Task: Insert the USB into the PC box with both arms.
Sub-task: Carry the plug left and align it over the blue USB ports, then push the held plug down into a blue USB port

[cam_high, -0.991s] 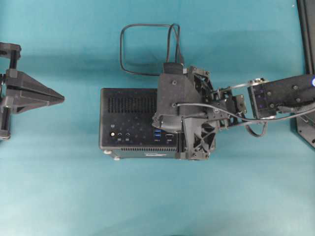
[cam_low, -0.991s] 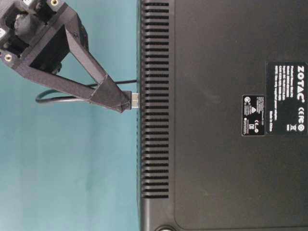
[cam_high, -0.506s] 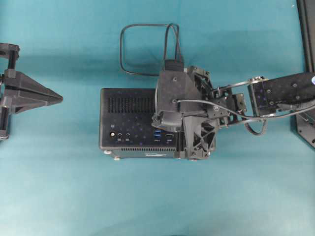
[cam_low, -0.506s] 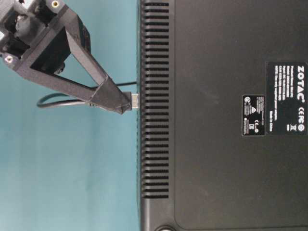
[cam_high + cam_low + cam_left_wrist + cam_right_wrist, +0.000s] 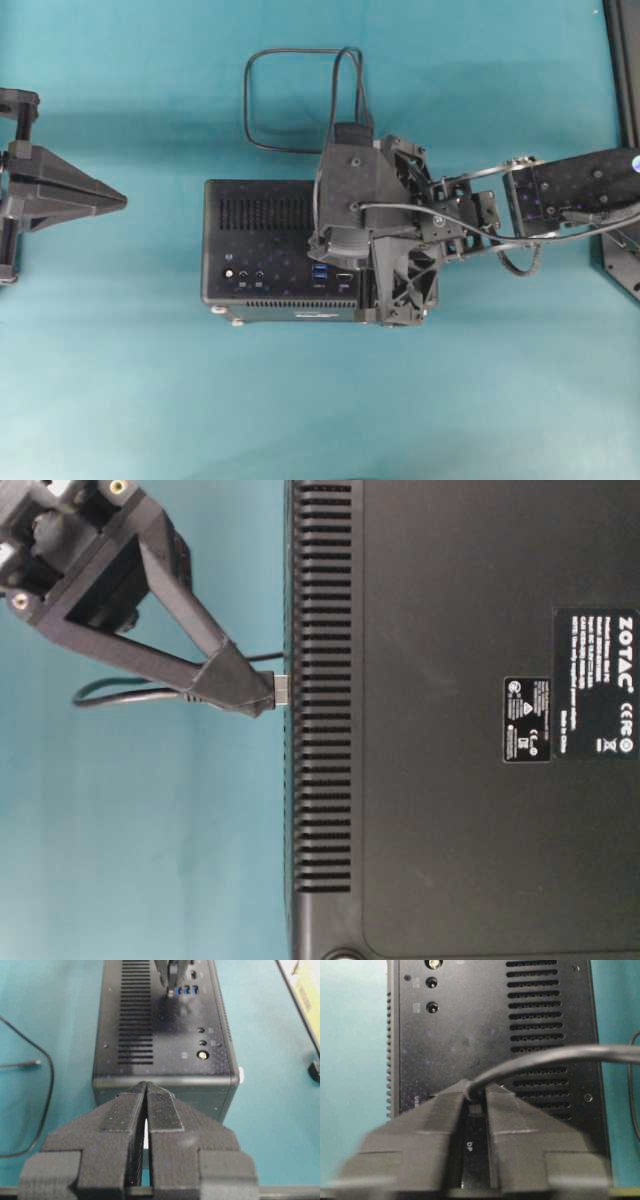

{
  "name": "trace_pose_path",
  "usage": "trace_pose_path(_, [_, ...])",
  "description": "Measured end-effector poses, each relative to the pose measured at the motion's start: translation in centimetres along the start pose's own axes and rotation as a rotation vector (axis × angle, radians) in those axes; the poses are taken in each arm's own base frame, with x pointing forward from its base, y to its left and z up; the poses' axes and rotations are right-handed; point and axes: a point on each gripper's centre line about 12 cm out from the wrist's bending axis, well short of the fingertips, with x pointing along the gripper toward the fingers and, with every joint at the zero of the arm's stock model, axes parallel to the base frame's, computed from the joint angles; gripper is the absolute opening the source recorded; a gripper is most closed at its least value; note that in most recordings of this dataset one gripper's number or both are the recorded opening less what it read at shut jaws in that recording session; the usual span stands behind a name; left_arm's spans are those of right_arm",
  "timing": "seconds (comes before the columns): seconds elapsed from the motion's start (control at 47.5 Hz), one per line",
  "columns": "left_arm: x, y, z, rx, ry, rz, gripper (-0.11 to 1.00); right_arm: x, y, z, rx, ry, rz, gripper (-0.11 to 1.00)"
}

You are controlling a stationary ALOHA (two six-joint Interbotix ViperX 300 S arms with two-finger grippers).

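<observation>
The PC box (image 5: 260, 240) stands on its side on the teal table, its port panel facing up. My right gripper (image 5: 262, 695) points down at that panel over the blue ports. The USB plug (image 5: 283, 688) sits between the fingertips, its metal tip against the panel; how deep it goes I cannot tell. In the right wrist view the right gripper (image 5: 476, 1094) stands narrowly open, with a dark gap on each side of the plug. The USB cable (image 5: 250, 100) loops behind the box. My left gripper (image 5: 122, 200) waits shut and empty, well to the left of the box (image 5: 165, 1045).
A black frame (image 5: 625, 60) runs along the right edge of the table. The cable's small free end (image 5: 30, 1063) lies on the table beside the box. Open teal surface lies in front of the box and between it and the left gripper.
The right fingers have parted a little around the plug and look blurred. The right arm has barely shifted, and the plug stays at the panel. The left arm has not moved.
</observation>
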Motion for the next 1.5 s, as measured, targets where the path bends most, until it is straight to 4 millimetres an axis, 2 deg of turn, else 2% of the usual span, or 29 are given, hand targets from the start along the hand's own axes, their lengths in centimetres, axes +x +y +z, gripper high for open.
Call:
trace_pose_path(0.148, [0.0,0.0,0.1,-0.002,-0.003,0.000,0.00,0.0,0.6,-0.1,-0.014,0.003,0.007,0.54])
trace_pose_path(0.232, [-0.1,0.0,0.0,-0.002,-0.003,0.000,0.00,0.0,0.7,-0.2,-0.018,0.005,0.010,0.60])
trace_pose_path(0.4, [-0.3,0.0,0.1,-0.002,-0.011,0.000,0.00,-0.1,0.8,-0.2,-0.019,0.009,0.009,0.60])
trace_pose_path(0.674, [-0.7,0.0,0.3,-0.006,-0.025,0.000,0.00,-1.4,0.2,-0.3,-0.083,0.021,-0.050,0.61])
trace_pose_path(0.927, [-0.7,0.0,0.4,-0.018,-0.028,0.000,0.00,-2.3,-0.1,1.0,-0.127,-0.021,-0.089,0.61])
trace_pose_path(1.496, [-0.7,0.0,0.3,-0.040,-0.026,0.000,0.00,-2.3,-0.3,1.5,-0.138,-0.053,-0.094,0.56])
